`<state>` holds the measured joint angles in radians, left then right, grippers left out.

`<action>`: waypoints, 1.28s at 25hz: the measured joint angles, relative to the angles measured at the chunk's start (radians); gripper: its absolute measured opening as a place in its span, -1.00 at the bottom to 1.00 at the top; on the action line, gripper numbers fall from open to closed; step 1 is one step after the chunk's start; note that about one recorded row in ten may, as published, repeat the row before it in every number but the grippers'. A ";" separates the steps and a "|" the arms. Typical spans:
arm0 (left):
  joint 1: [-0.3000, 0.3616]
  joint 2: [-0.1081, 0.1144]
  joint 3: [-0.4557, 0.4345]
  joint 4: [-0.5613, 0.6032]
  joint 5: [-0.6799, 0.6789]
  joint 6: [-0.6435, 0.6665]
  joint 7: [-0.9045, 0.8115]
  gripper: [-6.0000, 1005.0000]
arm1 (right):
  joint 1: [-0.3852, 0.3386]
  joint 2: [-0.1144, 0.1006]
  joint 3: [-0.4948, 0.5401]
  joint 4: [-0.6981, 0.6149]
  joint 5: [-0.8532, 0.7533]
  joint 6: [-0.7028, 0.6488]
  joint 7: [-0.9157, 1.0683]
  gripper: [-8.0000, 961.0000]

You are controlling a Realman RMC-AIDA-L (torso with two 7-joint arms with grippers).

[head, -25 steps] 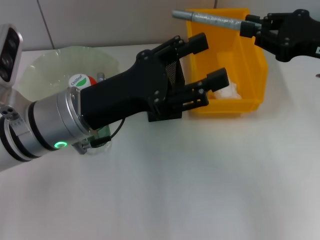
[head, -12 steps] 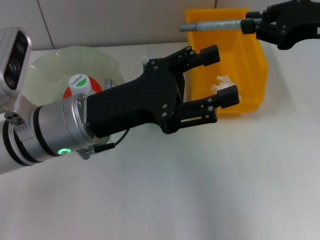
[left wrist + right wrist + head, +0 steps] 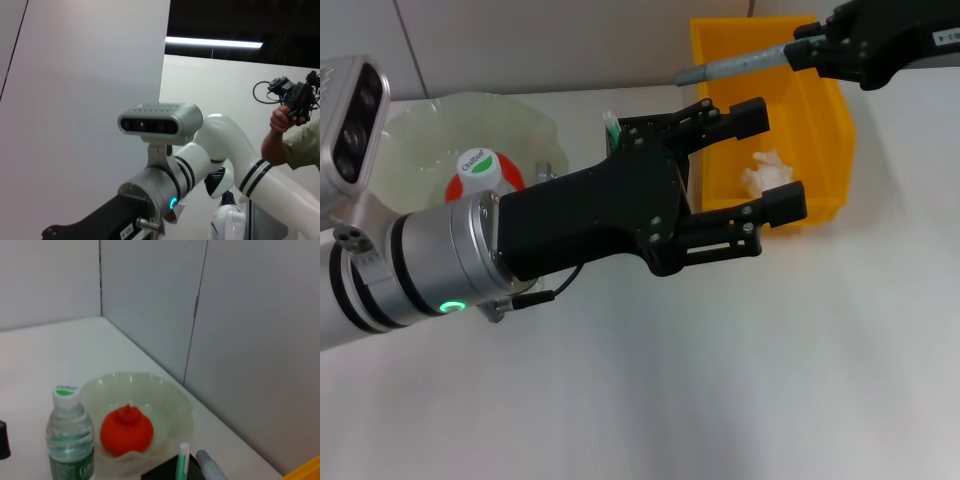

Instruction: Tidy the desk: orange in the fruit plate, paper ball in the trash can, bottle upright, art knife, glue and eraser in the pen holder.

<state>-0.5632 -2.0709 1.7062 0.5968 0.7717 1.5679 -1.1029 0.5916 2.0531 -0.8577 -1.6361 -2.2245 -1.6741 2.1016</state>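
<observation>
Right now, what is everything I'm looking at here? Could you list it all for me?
Pale green translucent fruit plate: one, far left of the table.
Red-orange fruit: one, lying in the plate.
Clear plastic bottle with white-and-green cap: one, upright beside the plate.
Black mesh pen holder: one, mid-table, mostly hidden by the left arm; a green-and-white stick stands in it.
Yellow plastic bin: one, far right.
White crumpled paper ball: one, inside the bin.
Grey metallic art knife: one, held above the bin.
White table: one.
Left gripper: black, open, in front of the bin.
Right gripper: black, holding the knife.
</observation>
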 joint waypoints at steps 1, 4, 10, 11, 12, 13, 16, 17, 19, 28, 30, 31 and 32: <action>0.000 0.000 0.000 0.000 0.000 0.000 0.000 0.65 | 0.010 0.000 -0.009 -0.012 -0.017 -0.008 0.009 -0.69; 0.000 0.000 0.001 0.000 0.000 0.000 0.000 0.65 | 0.036 -0.001 -0.024 -0.038 -0.059 -0.026 0.030 -0.69; 0.006 0.000 0.011 0.011 0.000 0.005 -0.004 0.65 | 0.090 -0.007 -0.040 -0.062 -0.108 -0.053 0.083 -0.69; 0.007 0.000 0.011 0.011 0.000 0.008 -0.004 0.65 | 0.100 -0.009 -0.040 -0.064 -0.115 -0.058 0.092 -0.69; 0.010 0.000 0.011 0.012 0.000 0.014 -0.004 0.65 | 0.120 -0.011 -0.040 -0.065 -0.137 -0.067 0.114 -0.69; 0.010 0.000 0.011 0.012 0.000 0.015 -0.004 0.65 | 0.120 -0.011 -0.040 -0.065 -0.137 -0.067 0.114 -0.69; 0.011 0.000 0.012 0.012 0.000 0.018 -0.004 0.65 | 0.143 -0.011 -0.040 -0.065 -0.176 -0.076 0.125 -0.69; 0.011 -0.001 0.012 0.012 0.000 0.018 -0.004 0.65 | 0.154 -0.010 -0.043 -0.062 -0.200 -0.081 0.135 -0.69; 0.011 -0.001 0.012 0.012 0.000 0.019 -0.005 0.65 | 0.159 -0.010 -0.049 -0.059 -0.214 -0.082 0.142 -0.69; 0.011 -0.002 0.012 0.014 0.000 0.024 -0.008 0.65 | 0.166 -0.005 -0.072 -0.045 -0.242 -0.087 0.164 -0.69; 0.010 -0.003 0.012 0.014 0.000 0.026 -0.008 0.65 | 0.169 -0.004 -0.079 -0.036 -0.243 -0.087 0.166 -0.69; 0.010 -0.003 0.012 0.014 0.000 0.026 -0.008 0.65 | 0.169 -0.003 -0.084 -0.032 -0.243 -0.087 0.168 -0.69; 0.010 -0.003 0.012 0.014 0.000 0.028 -0.007 0.65 | 0.171 -0.002 -0.092 -0.021 -0.243 -0.085 0.173 -0.69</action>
<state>-0.5529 -2.0741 1.7180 0.6107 0.7715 1.5959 -1.1102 0.7631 2.0507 -0.9499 -1.6575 -2.4677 -1.7587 2.2746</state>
